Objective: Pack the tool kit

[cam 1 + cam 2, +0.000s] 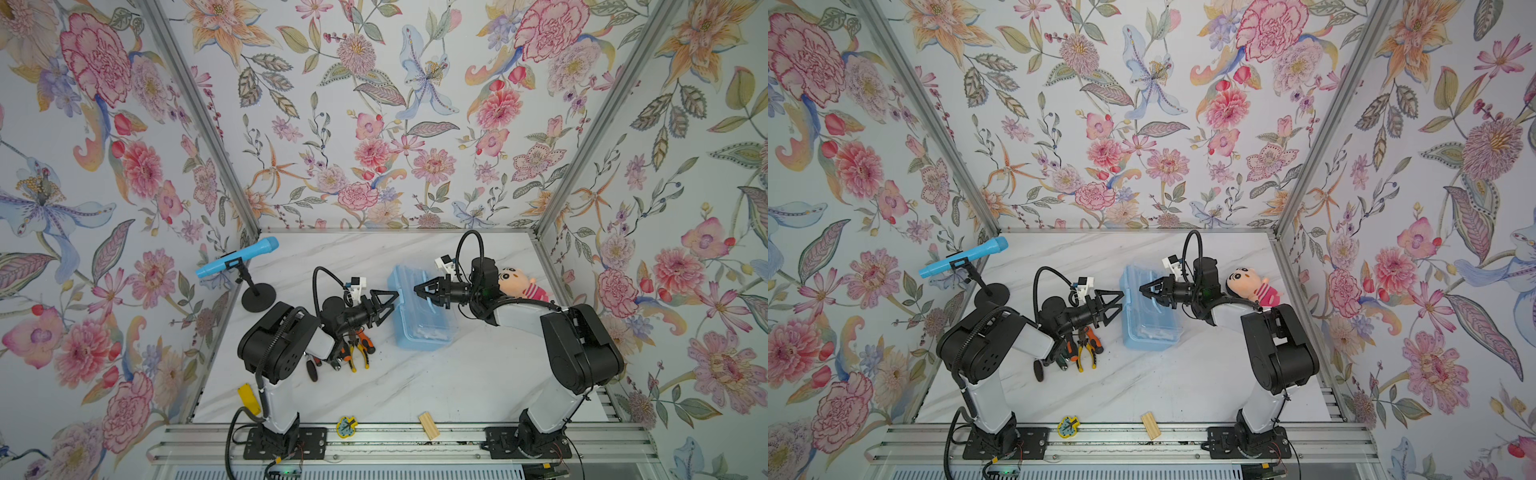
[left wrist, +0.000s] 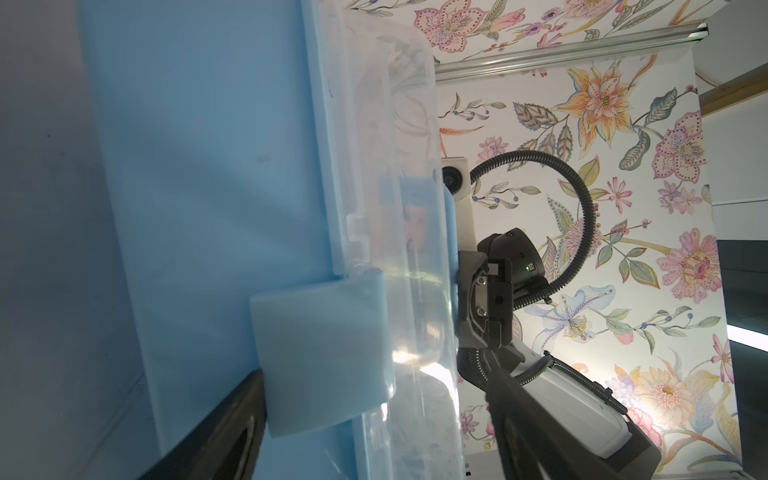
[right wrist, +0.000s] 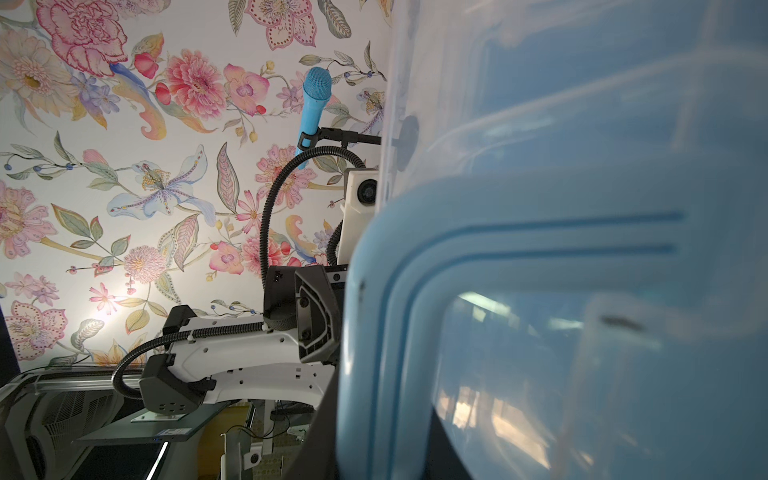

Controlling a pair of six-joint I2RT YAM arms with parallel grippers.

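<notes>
The tool kit is a light blue box (image 1: pixel 424 328) with a clear lid, standing mid-table in both top views (image 1: pixel 1150 328). My right gripper (image 1: pixel 419 288) reaches in from the right and is shut on the box's blue handle (image 3: pixel 519 232), which runs between its dark fingers (image 3: pixel 316 436). My left gripper (image 1: pixel 393 302) is open at the box's left side, its jaws straddling the pale blue latch (image 2: pixel 320 353) without closing on it. Loose pliers (image 1: pixel 358 347) with orange and yellow grips and a black-handled screwdriver (image 1: pixel 311 370) lie under the left arm.
A blue microphone on a black stand (image 1: pixel 237 257) is at the back left. A plush doll (image 1: pixel 519 284) sits behind the right arm. On the front rail lie a wooden block (image 1: pixel 429 426) and a yellow-blue leaf piece (image 1: pixel 346 427).
</notes>
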